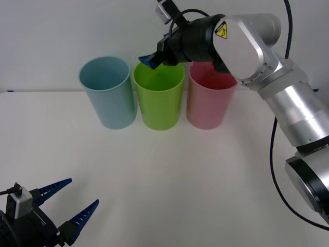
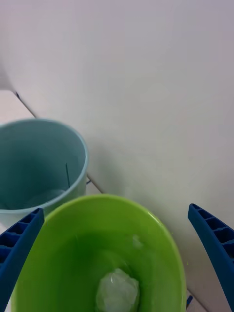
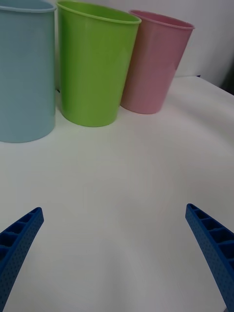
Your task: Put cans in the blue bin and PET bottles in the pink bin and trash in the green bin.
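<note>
White tabletop [image 1: 169, 180], pale wall behind; three cup-shaped plastic bins standing upright in a row near the wall.

Right end effector [image 1: 154, 60]: blue ribbed fingers spread wide and holding nothing, poised above the mouth of the tall lime-green plastic bin with a round rim [image 1: 158, 98]. In the right wrist view its two fingertips [image 2: 19, 243] flank that bin's rim.

Trash, a small translucent whitish wad of clear film [image 2: 117, 291]: directly below the right end effector, lying at the bottom of the lime-green bin, apart from the fingers.

Tall light-blue plastic bin with a round rim [image 1: 108, 92]: just beside the lime-green bin, on the right end effector's left; something pale lies inside it, too faint to identify.

Tall pink plastic bin with a round rim [image 1: 208, 103]: just beside the lime-green bin on the other side, partly behind the right arm.

Left end effector [image 1: 69, 206]: well above the tabletop, well apart from the bins ahead of it, fingers spread, holding nothing.
</note>
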`<state>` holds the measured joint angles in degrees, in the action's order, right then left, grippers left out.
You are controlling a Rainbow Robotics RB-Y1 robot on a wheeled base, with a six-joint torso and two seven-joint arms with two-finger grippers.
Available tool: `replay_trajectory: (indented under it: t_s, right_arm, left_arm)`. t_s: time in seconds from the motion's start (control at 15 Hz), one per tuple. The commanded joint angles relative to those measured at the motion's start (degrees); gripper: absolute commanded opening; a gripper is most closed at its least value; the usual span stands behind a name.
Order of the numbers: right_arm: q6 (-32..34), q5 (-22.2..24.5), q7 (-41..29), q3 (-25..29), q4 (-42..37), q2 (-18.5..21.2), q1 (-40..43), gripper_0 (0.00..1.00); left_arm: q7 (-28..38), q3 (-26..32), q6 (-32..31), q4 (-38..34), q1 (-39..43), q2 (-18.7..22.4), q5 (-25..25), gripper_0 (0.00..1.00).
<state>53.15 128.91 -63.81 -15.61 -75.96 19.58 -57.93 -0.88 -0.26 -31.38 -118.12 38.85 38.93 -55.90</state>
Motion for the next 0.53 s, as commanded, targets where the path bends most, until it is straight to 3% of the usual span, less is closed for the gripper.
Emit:
replay_trajectory:
  t_s: [0.07, 0.33, 0.53]
  right_arm:
    - [2.48, -5.51, 0.09, 3.83, -9.82, 4.68, 4.58, 1.0]
    - [12.06, -15.36, 1.41, 12.97, -24.76, 10.74, 15.12, 1.0]
    - [16.46, -20.81, 8.09, 20.0, -30.21, 11.88, 23.91, 1.0]
  left_arm:
    - [0.0, 0.0, 0.0, 0.0, 0.0, 0.0, 0.0, 1.0]
    - [0.0, 0.0, 0.0, 0.0, 0.0, 0.0, 0.0, 1.0]
    - [0.0, 0.0, 0.0, 0.0, 0.0, 0.0, 0.0, 1.0]
